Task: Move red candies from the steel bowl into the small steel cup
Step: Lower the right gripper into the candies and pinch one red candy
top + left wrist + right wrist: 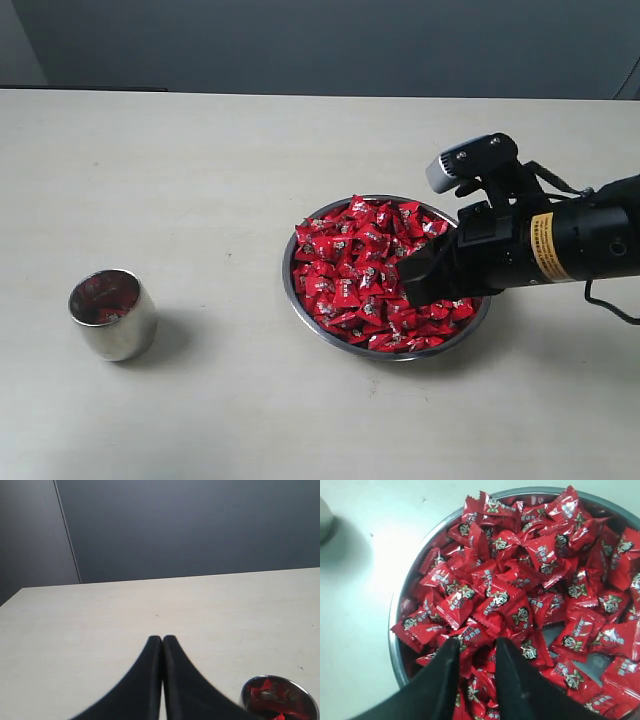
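Presently the right pincer (408,286) hangs low over the steel bowl (285,280). Its two black fingers (445,675) stand parted, tips down at the red candies (345,265), and the heap shows through the gap between them. The bowl sits right of the middle of the pale surface (200,150), piled nearly to its rim. Well apart to its left stands the small steel cup (112,314), upright, with a few red candies inside (how many is hard to tell). The left pincer (162,639) is closed on nothing, fingers pressed together, high above the table.
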### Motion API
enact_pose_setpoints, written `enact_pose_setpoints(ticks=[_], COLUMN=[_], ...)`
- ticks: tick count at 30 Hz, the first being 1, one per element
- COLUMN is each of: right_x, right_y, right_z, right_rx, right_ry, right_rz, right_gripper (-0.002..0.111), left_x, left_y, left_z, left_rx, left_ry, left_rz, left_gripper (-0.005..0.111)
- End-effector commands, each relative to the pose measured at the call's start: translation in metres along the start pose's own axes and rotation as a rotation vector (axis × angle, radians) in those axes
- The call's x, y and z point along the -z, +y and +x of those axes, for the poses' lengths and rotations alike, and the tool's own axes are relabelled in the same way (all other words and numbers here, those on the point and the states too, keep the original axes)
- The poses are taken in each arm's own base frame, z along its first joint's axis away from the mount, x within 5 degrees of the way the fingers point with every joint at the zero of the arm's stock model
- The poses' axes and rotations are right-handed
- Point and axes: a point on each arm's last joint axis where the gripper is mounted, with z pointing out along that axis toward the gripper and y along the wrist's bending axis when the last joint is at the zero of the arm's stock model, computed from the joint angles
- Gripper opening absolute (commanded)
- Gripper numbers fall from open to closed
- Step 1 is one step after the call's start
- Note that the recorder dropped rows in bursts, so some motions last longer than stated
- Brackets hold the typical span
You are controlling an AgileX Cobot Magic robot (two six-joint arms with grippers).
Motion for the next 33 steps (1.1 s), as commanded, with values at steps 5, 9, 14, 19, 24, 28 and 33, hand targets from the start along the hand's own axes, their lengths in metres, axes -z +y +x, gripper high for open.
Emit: enact_pose_setpoints(ticks=[5, 9, 14, 19, 24, 28, 33], right_x=[0.002, 0.002, 0.001, -0.001, -0.017, -0.022, -0.022], right_y=[-0.001, -0.001, -0.005, -0.006, -0.010, -0.013, -0.011], right_z=[-0.002, -0.002, -0.001, 0.000, 0.011, 0.015, 0.015], right_rx=[0.006, -0.009, -0.009, -0.012, -0.047, -0.049, -0.050], right_ry=[-0.009, -0.008, -0.005, 0.002, 0.072, 0.096, 0.097], right_rz=[0.008, 0.010, 0.048, 0.051, 0.032, 0.030, 0.012], right_gripper=[0.038, 0.038, 0.038, 0.038, 0.038, 0.038, 0.038], left_x=[0.000, 0.000, 0.000, 0.000, 0.000, 0.000, 0.000], left_y=[0.000, 0.000, 0.000, 0.000, 0.000, 0.000, 0.000], left_z=[0.001, 0.001, 0.001, 0.001, 0.000, 0.001, 0.001], left_rx=[0.000, 0.000, 0.000, 0.000, 0.000, 0.000, 0.000], left_ry=[-0.006, -0.006, -0.006, -0.006, -0.009, -0.007, -0.007], left_rz=[-0.001, -0.001, -0.001, -0.001, -0.001, -0.001, -0.001], left_gripper=[0.000, 0.000, 0.000, 0.000, 0.000, 0.000, 0.000])
